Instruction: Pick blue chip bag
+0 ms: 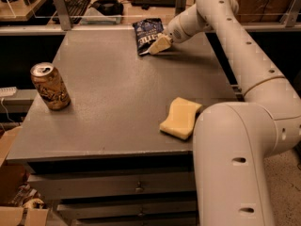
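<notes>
I get warm, dimmish light from overhead; the grey surface (117, 107) is evenly lit, dark underneath. The gripper (159, 44), at its far edge, throws a soft shadow onto the surface beside it.
</notes>
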### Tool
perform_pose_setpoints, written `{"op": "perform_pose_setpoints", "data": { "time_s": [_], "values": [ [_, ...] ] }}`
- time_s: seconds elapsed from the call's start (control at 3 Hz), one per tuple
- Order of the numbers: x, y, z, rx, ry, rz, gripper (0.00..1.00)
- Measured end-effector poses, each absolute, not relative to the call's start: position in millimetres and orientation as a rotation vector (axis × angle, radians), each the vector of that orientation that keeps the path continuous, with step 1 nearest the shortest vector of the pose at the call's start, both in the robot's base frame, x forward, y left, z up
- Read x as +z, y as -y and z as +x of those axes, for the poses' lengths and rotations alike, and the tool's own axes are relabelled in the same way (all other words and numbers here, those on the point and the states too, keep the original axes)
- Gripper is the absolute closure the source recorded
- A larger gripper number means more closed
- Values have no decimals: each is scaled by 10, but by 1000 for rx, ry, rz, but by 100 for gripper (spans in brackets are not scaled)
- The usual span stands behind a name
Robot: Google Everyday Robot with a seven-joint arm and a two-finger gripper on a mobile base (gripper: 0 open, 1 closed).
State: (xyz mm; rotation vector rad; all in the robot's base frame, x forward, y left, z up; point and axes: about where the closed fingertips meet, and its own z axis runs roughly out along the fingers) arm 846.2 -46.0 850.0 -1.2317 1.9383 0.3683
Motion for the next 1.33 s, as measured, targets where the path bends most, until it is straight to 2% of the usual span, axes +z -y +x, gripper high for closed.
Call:
{"op": "perform_pose_setpoints", "data": {
  "time_s": [0.67, 1.0, 1.33],
  "values": [
    [8930, 277, 8287, 446, -1783, -1293, 85],
    [9314, 171, 7915, 501, -1631, -1376, 100],
    [9630, 149, 7377, 549, -1486, -1467, 100]
  ]
}}
